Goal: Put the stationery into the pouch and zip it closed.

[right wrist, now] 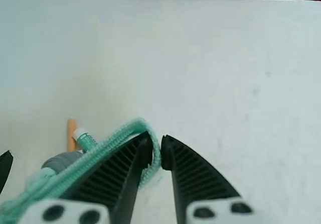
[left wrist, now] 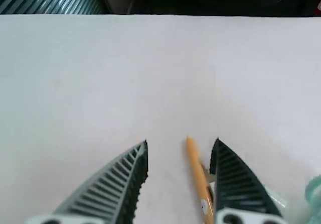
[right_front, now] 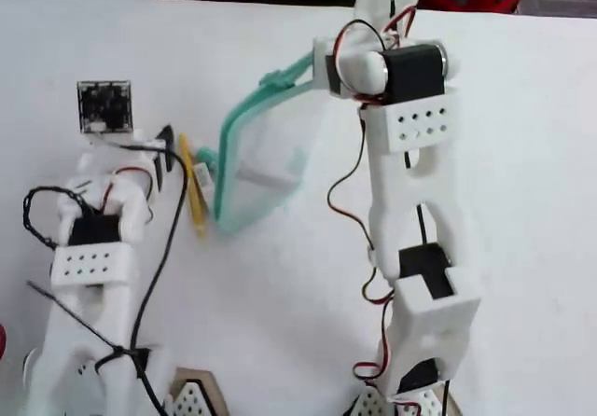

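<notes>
The left gripper (left wrist: 180, 143) is low over the white table (right_front: 522, 155) at its left side. Its two ribbed fingers (left wrist: 125, 176) are spread apart and hold nothing. An orange pen (left wrist: 198, 184) lies flat on the table between them, close against one finger and well clear of the other. From above, the pen runs near to far, just left of the pouch (right_front: 266, 159).

The pouch is clear with a teal edge (right wrist: 123, 133) and sits in the middle of the table between the two arms. Its near left part is down by the pen, and its far right corner is raised, so the pouch tilts. The right gripper (right wrist: 156, 138) has its fingers pinched together on the teal edge at that raised corner.

A small green and white piece (right wrist: 83, 137) shows just beside the pen at the pouch's left side. It may be a cap or a glue stick, but I cannot tell which. Something pale (right_front: 266, 178) lies inside the clear pouch, too faint to name. The pen is outside the pouch.
</notes>
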Action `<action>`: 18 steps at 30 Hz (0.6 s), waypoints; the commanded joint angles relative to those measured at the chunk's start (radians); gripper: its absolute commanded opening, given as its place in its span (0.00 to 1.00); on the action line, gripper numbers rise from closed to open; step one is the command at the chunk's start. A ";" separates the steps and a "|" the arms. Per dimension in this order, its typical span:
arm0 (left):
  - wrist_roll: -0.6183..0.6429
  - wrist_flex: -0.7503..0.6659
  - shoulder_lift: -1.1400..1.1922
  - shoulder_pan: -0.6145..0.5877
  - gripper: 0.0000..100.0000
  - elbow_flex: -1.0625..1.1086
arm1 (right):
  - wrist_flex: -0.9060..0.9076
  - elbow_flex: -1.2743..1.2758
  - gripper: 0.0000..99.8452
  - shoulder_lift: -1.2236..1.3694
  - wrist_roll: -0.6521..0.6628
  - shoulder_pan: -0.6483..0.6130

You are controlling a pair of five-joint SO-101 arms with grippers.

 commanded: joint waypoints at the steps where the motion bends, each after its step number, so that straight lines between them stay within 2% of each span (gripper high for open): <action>1: -0.003 0.068 0.120 0.031 0.21 -0.152 | 0.012 0.077 0.02 -0.104 0.003 0.002; 5: 0.087 0.233 0.452 0.033 0.21 -0.400 | 0.004 0.219 0.02 -0.225 0.003 0.002; 10: 0.215 0.628 0.802 0.051 0.21 -0.847 | -0.093 0.388 0.02 -0.318 0.005 0.002; 13: 0.345 0.815 0.957 0.102 0.21 -1.077 | -0.165 0.497 0.02 -0.349 0.005 0.002; 18: 0.588 0.898 1.173 0.143 0.21 -1.312 | -0.236 0.621 0.02 -0.384 0.009 0.002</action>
